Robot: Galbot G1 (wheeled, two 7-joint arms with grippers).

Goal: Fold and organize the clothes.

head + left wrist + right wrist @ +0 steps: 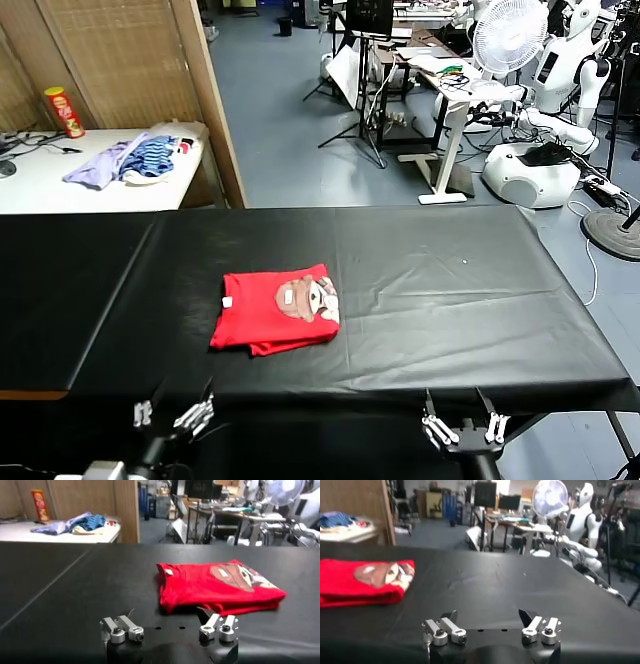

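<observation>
A red T-shirt (pixel 277 311) lies folded into a compact rectangle on the black table (pixel 450 290), a little left of the middle of the head view. Its brown-and-white cartoon print (pixel 308 299) faces up on the right half, and a small white tag (pixel 228 301) shows near its left edge. The left pincer (pixel 175 412) sits at the lower left of the frame, at the near edge of the table, spread wide and holding nothing. In the left wrist view the T-shirt (pixel 215 586) lies just beyond the left pincer (pixel 170 630), not touching it. The right pincer (pixel 463 425) sits at the lower right, also at the near edge, spread wide and empty, well apart from the T-shirt. At the upper left, a heap of lilac and blue-striped clothes (pixel 130 160) and a red can (pixel 63 111) rest on a white side table (pixel 60 185).
</observation>
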